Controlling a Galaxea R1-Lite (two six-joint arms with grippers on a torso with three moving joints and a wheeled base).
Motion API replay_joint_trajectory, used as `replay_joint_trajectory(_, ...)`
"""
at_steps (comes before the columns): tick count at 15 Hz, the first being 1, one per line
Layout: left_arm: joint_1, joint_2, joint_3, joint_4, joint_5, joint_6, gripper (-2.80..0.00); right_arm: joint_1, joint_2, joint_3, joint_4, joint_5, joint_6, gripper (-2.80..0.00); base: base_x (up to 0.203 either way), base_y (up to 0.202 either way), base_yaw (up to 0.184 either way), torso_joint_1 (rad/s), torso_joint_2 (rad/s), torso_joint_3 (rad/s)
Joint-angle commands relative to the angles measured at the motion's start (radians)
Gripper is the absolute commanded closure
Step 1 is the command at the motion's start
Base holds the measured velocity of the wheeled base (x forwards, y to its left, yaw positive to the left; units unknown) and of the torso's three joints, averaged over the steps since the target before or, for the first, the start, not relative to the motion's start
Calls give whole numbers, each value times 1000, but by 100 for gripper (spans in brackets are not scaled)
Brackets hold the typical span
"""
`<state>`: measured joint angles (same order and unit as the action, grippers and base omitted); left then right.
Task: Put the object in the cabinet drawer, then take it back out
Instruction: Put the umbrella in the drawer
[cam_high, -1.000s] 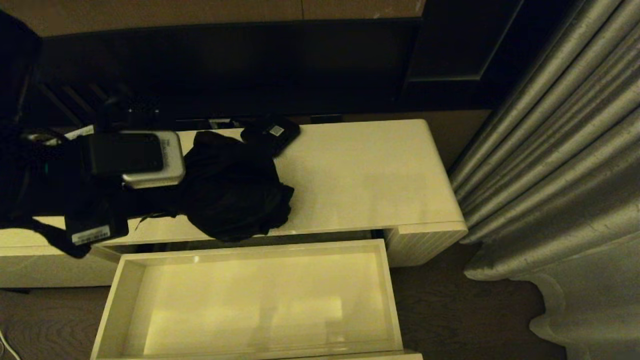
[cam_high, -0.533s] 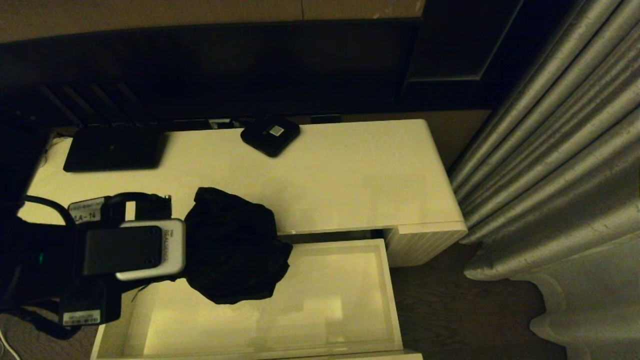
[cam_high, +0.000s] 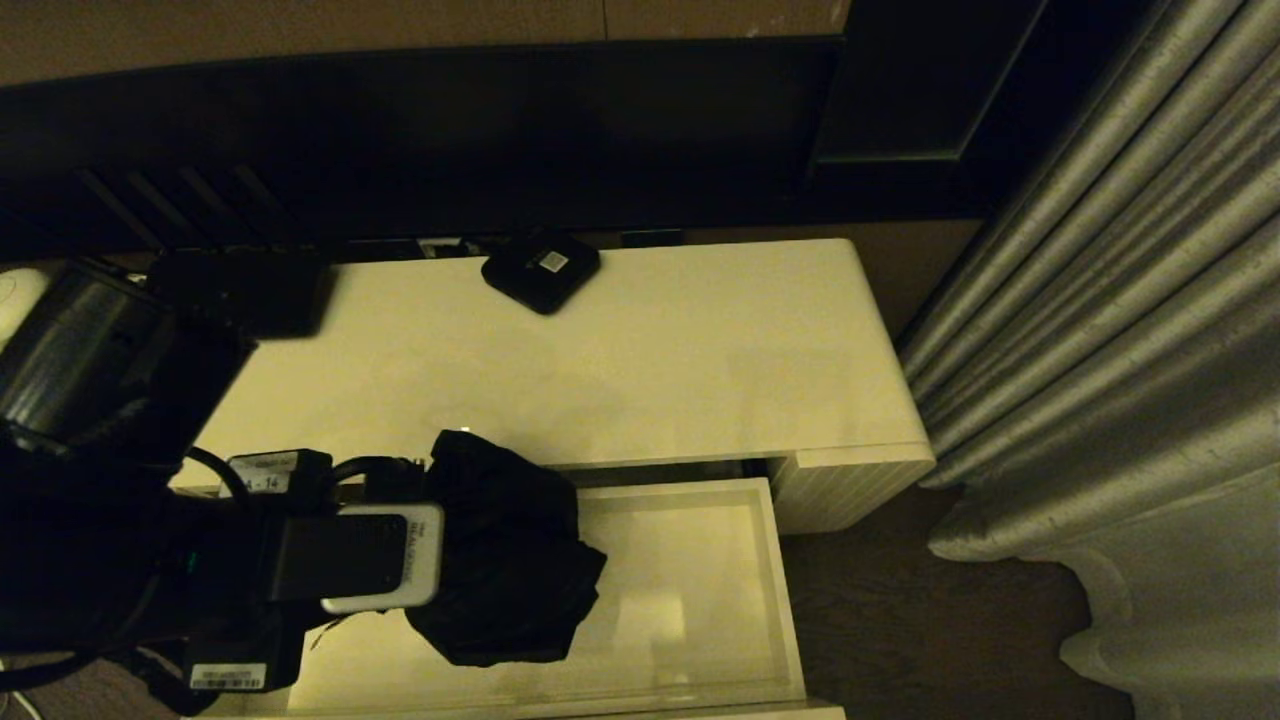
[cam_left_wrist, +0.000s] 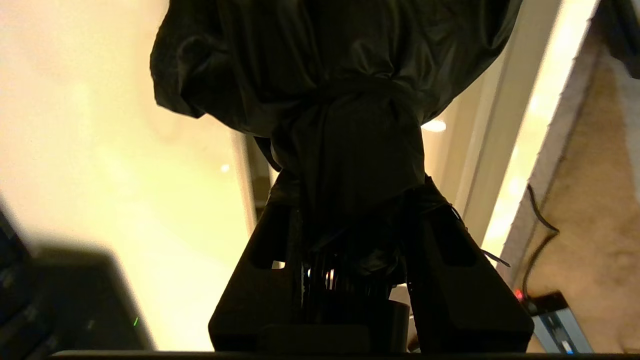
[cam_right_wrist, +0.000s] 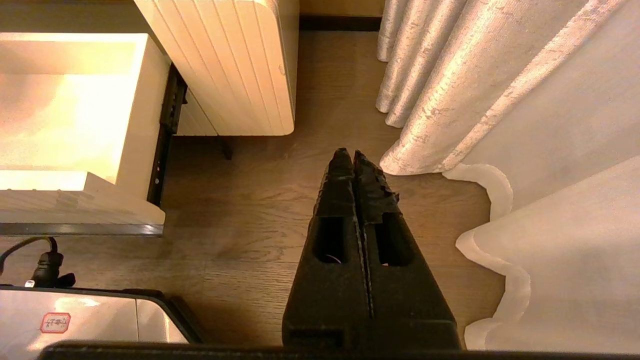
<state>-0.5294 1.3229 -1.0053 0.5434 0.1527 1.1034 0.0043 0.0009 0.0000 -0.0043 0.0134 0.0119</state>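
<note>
The black folding umbrella hangs with its bunched fabric over the middle of the open cream drawer. My left gripper is shut on the umbrella near its handle end, the fingers pressed against both sides of it. The umbrella's handle and wrist strap are hidden behind the wrist. The drawer's pale interior holds nothing else. My right gripper is shut with nothing in it, parked low over the wooden floor, out of the head view.
On the cabinet top a small black square box with a white label sits at the back, and a flat black device lies at the back left. Grey curtains hang to the right of the cabinet.
My left gripper has carried the umbrella from the cabinet top forward and down, and it now hangs over the open drawer. The right arm has not moved.
</note>
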Motion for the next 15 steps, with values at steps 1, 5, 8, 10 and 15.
replay_joint_trajectory(1,-11,67,-6,3,-2,5,0,0,1,0,0,0,0,0,0,0,0,0,0,0)
replay_joint_trajectory(5,-43,222,-40,-88,-1,-82,0,0,1,0,0,0,0,0,0,0,0,0,0,0)
replay_joint_trajectory(8,-98,345,-142,-128,6,-255,0,0,1,0,0,0,0,0,0,0,0,0,0,0)
replay_joint_trajectory(10,-112,357,-155,-133,6,-285,0,0,1,0,0,0,0,0,0,0,0,0,0,0)
replay_joint_trajectory(15,-153,390,-150,-142,-7,-474,0,0,1,0,0,0,0,0,0,0,0,0,0,0)
